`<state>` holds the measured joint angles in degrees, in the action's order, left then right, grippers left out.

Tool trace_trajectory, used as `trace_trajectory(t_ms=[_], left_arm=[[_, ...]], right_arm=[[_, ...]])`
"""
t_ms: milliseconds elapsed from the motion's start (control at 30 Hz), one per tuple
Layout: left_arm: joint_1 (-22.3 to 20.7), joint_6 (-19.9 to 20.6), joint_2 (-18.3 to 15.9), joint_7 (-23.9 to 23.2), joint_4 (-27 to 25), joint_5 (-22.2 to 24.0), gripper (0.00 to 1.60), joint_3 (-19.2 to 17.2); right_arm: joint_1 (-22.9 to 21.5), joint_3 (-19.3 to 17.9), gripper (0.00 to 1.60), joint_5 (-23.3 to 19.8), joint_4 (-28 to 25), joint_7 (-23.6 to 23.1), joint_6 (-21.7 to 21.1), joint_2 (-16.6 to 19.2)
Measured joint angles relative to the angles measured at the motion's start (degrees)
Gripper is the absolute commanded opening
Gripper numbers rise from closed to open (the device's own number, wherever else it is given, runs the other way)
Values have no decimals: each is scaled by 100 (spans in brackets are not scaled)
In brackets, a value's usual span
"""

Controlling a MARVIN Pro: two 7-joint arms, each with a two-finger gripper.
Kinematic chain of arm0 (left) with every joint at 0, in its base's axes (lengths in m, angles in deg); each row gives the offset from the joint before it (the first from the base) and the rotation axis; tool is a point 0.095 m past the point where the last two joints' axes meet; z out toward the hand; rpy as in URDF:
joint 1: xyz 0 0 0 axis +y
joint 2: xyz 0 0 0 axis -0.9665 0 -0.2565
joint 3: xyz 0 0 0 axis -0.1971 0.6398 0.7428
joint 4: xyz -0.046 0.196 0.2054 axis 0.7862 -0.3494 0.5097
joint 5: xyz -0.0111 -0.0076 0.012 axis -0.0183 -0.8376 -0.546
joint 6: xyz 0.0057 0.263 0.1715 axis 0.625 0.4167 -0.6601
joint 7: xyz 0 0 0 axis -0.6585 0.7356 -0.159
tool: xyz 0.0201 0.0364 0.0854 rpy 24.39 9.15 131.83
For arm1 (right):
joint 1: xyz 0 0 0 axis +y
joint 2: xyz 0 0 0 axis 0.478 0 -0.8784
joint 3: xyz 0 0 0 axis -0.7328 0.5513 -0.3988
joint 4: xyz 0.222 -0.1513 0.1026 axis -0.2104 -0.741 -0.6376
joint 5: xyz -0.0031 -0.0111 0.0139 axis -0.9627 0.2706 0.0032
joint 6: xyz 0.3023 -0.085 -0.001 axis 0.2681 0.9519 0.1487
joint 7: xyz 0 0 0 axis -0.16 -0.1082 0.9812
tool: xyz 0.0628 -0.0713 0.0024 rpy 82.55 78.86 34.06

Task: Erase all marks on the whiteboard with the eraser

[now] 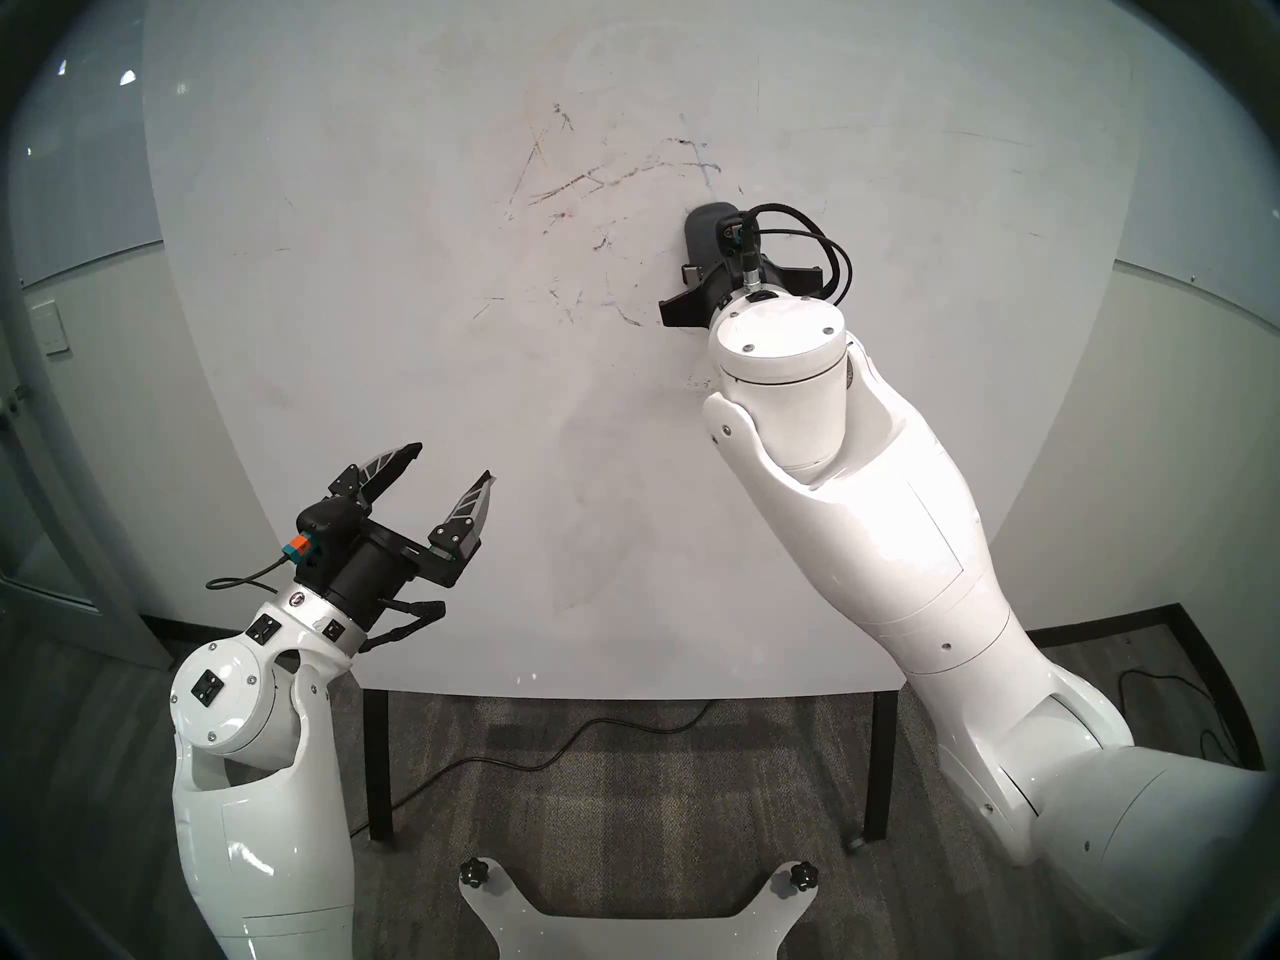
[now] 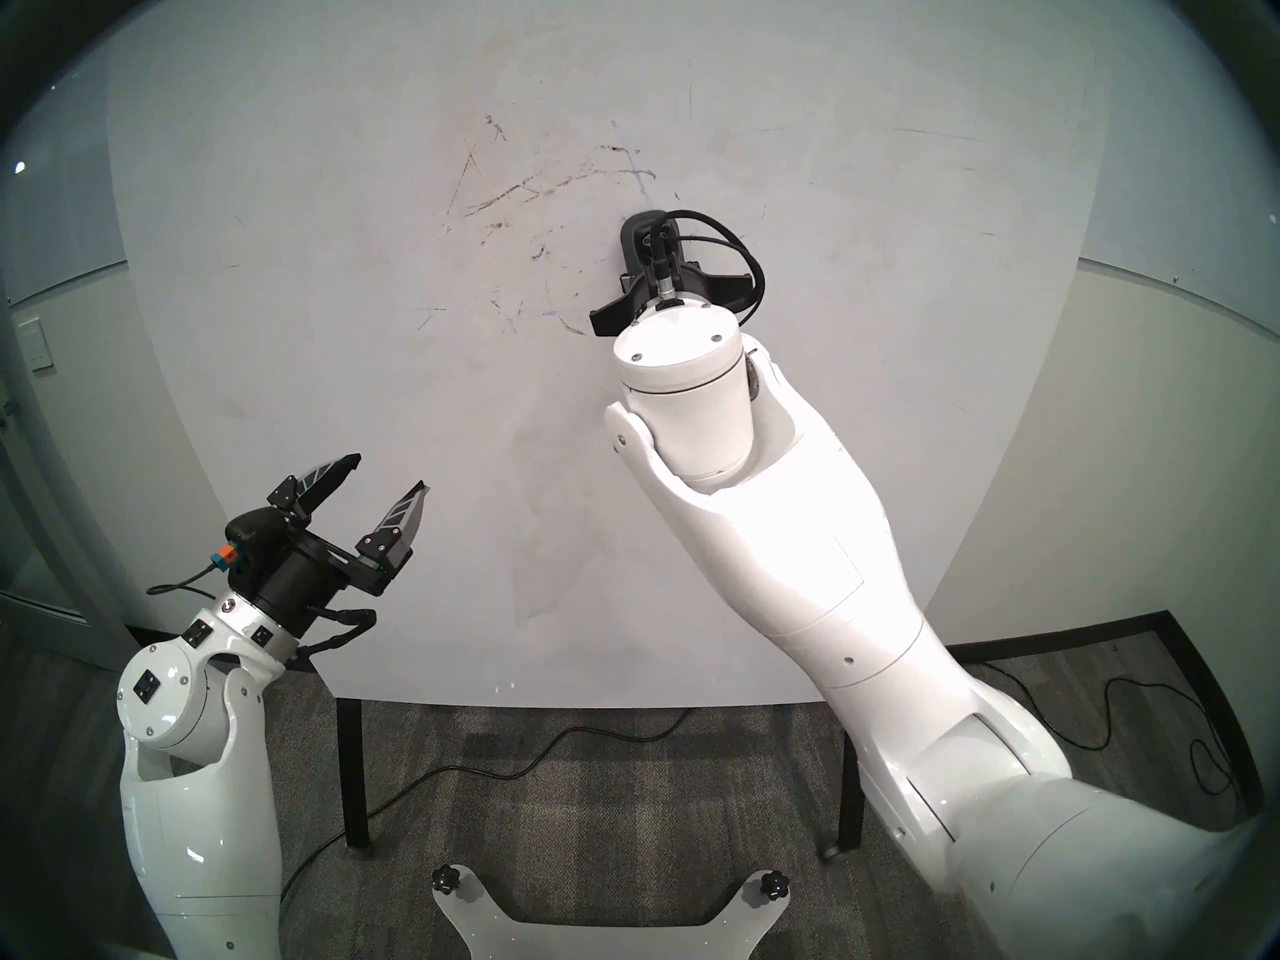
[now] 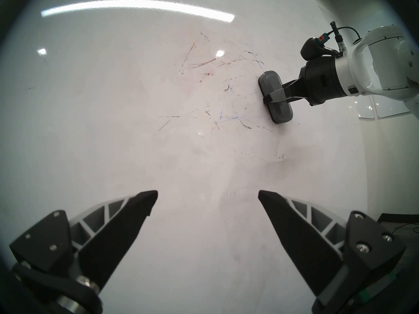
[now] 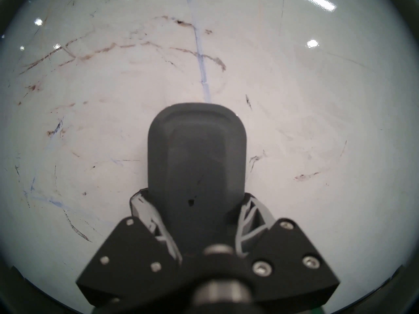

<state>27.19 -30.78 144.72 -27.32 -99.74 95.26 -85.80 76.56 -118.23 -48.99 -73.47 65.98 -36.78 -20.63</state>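
We found the eraser (image 4: 196, 152), a dark grey oblong pad with rounded ends and a tiny black dot near its middle, standing upright with its felt face flat against the whiteboard (image 1: 388, 397), the very large glossy white board on black legs, near the right edge of the scribbled patch. The right gripper (image 4: 197, 207) had its two grey ribbed fingers pinched onto the pad's lower sides, one on each side, so the upper half stood clear above them; we judged that this low, straight-on hold let the arm push the whole face square against the board while leaving the leading end free to sweep. A thin pale blue line (image 4: 200, 57) ran upward from just above the pad's top edge, crossed by reddish-brown smudged streaks (image 4: 108, 49), and dark broken strokes (image 1: 575, 190) lay scattered to the pad's left and below, so we judged the wiping well short of done, with the blue line the nearest target for an upward pass. A fainter cluster of dark ticks (image 3: 280, 157) sat lower on the board, below the pad. The left gripper (image 1: 443, 470) hung low and well apart from the marks, its black-tipped fingers spread wide and holding nothing, pointed toward the board without touching it; we took it as parked out of the working arm's path. Beneath the board, black cables (image 1: 554, 751) trailed over the grey carpet.
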Motion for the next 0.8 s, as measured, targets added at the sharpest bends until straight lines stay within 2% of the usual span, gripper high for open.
trace_trajectory(t_ms=[367,800], left_arm=[[-2,0,0,-2,3,0,160,0],[-6,-1,0,-3,4,0,160,-2]], right_arm=[[-161,-129,0,120,-14,-180,-38,-160],[-515,-391,0,455,95,-496,-37,-478]])
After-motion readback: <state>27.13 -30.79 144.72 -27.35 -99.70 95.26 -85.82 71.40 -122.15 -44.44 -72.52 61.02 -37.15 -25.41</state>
